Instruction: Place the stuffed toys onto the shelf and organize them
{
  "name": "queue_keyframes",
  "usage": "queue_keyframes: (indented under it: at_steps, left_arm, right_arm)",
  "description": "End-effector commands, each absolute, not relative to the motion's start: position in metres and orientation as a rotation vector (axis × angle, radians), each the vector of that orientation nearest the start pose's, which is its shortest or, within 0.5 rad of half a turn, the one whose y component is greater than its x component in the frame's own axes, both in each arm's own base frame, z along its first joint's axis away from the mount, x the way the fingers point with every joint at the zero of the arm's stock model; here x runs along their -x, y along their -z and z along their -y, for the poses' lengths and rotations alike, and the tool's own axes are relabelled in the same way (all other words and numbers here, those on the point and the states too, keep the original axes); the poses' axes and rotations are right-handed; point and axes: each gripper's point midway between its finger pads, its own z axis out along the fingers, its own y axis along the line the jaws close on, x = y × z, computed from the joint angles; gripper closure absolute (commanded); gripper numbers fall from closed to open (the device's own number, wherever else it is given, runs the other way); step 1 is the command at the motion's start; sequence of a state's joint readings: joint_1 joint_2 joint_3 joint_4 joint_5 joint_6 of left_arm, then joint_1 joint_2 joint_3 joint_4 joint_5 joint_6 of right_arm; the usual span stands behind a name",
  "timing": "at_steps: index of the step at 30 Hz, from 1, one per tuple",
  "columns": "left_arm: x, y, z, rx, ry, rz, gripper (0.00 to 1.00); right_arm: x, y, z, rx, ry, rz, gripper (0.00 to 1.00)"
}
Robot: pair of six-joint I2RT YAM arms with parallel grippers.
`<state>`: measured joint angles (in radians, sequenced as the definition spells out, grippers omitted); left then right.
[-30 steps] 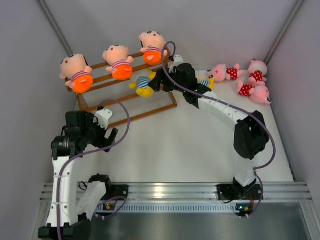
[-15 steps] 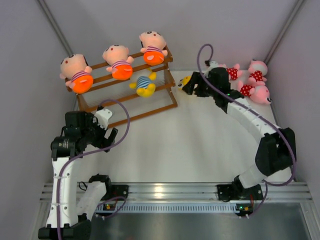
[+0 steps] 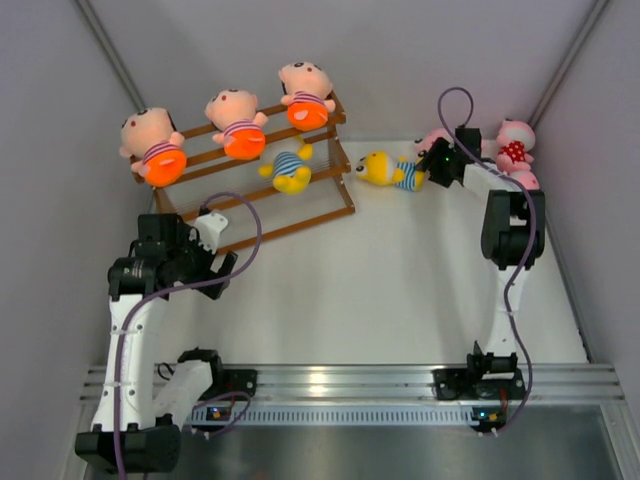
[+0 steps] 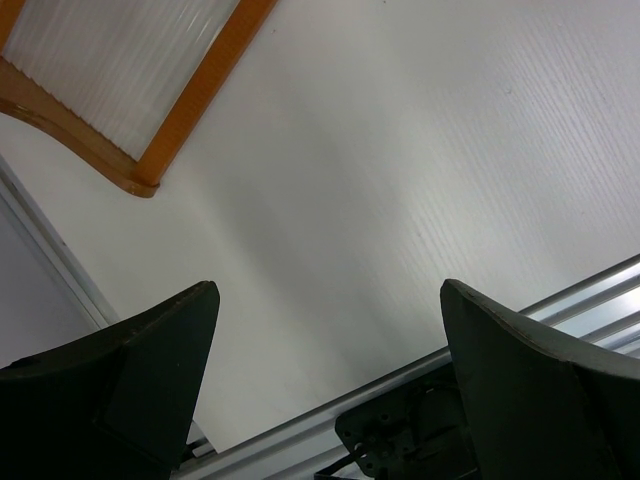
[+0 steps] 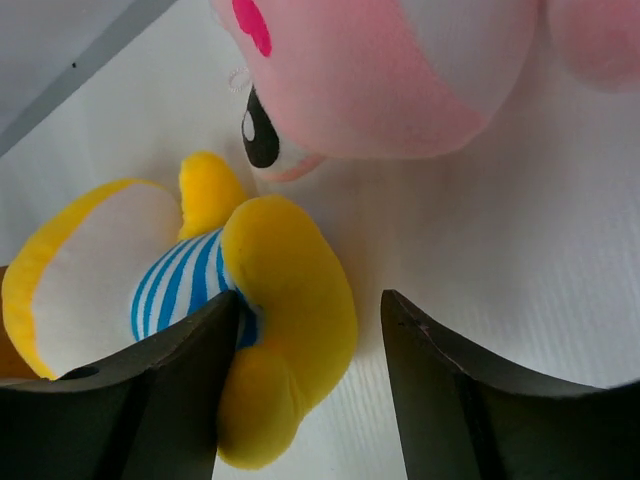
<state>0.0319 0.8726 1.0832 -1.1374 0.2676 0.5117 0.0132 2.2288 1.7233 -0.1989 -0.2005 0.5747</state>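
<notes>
Bright, even light, soft shadows on the surface [image 3: 400,290]; glare on the front rail [image 3: 320,382]; wrist close-ups seem soft.

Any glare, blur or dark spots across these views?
Top external: glare on the metal rail, light otherwise even. Left wrist: table sharp, fingers near-black, no detail. Right wrist: pink doll close to the lens, slightly soft; yellow doll sharper.

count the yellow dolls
2. First yellow doll sits on the middle tier of the shelf; second yellow doll lies on the table right of it, by the right gripper. Others may hide behind that arm.
</notes>
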Motion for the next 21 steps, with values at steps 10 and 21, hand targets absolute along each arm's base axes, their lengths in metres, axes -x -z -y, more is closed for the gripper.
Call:
queue_keyframes:
  at_steps: [10,21]
  left_arm:
    - [-0.201,-0.221,0.026,-0.695,0.123,-2.312,0.02]
    - [-0.196,-0.223,0.002,-0.609,-0.055,-2.319,0.02]
  right_arm:
    - [-0.534,-0.106,-0.082,-0.644,-0.681,-2.059,1.00]
    - [-0.389,-0.185,-0.105,-0.673,-0.522,-1.915,1.00]
